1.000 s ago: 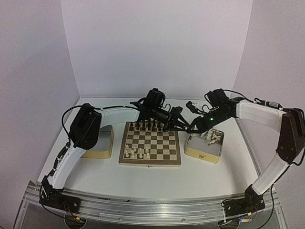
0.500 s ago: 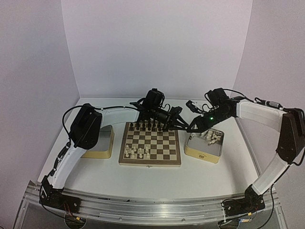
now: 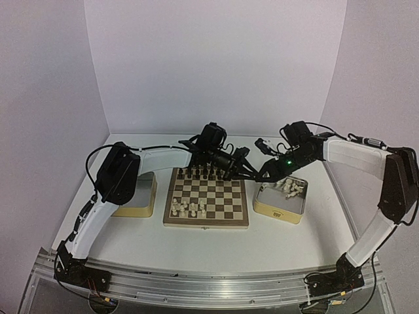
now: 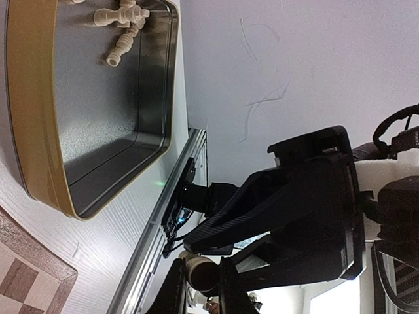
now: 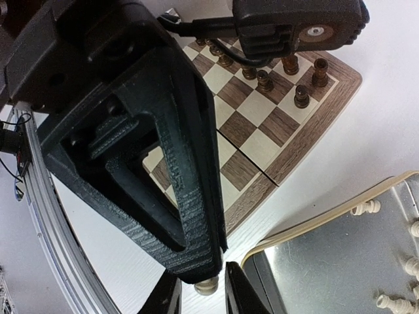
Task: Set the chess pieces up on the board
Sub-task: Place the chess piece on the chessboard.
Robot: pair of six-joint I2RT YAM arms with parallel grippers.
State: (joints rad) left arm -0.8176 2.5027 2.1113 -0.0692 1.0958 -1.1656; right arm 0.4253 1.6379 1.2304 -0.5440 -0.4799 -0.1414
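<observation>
Your left hand (image 4: 201, 282) pinches one cream chess piece (image 4: 200, 275) at 2 o'clock of the board (image 3: 206, 223), above the desk (image 3: 196, 247) beside the tin (image 3: 276, 211). Your right hand (image 5: 203, 292) is slightly spread around it, with a gap on either side.

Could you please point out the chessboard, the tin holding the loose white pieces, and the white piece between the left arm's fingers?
Chessboard (image 3: 206, 224): top view, near wooden rim.
Tin (image 4: 33, 111): left wrist view, yellowish side wall.
White piece (image 4: 200, 275): left wrist view, its rounded end.

Cream chess pieces (image 3: 188, 208) upright, clustered near-left on checkered wooden board (image 3: 206, 224).
</observation>
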